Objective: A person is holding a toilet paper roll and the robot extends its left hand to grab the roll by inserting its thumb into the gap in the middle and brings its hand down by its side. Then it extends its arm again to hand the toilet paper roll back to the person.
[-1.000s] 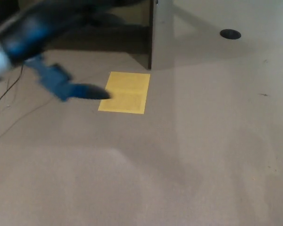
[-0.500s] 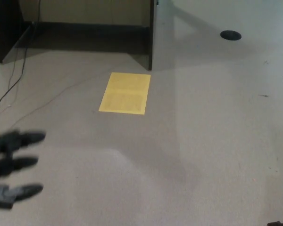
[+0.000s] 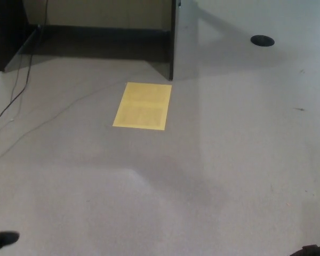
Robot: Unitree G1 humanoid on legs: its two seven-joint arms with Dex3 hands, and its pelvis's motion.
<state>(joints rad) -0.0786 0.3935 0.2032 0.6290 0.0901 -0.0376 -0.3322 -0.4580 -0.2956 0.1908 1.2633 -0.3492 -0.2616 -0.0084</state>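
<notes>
Black left hand [image 3: 1,240] barely shows at the frame's bottom corner, grip indiscernible.

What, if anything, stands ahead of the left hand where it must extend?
Nothing visible. Only a sliver of the black left hand shows; ahead lies grey floor with a flat yellow sheet. Roll and person unseen.

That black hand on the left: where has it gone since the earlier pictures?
It dropped. A second ago the left arm reached across the top left; half a second ago the hand was low at the left edge, fingers spread, holding nothing. Now only a dark tip shows at the bottom left corner. No roll appears in any picture. The yellow sheet, cable and floor stayed put.
</notes>
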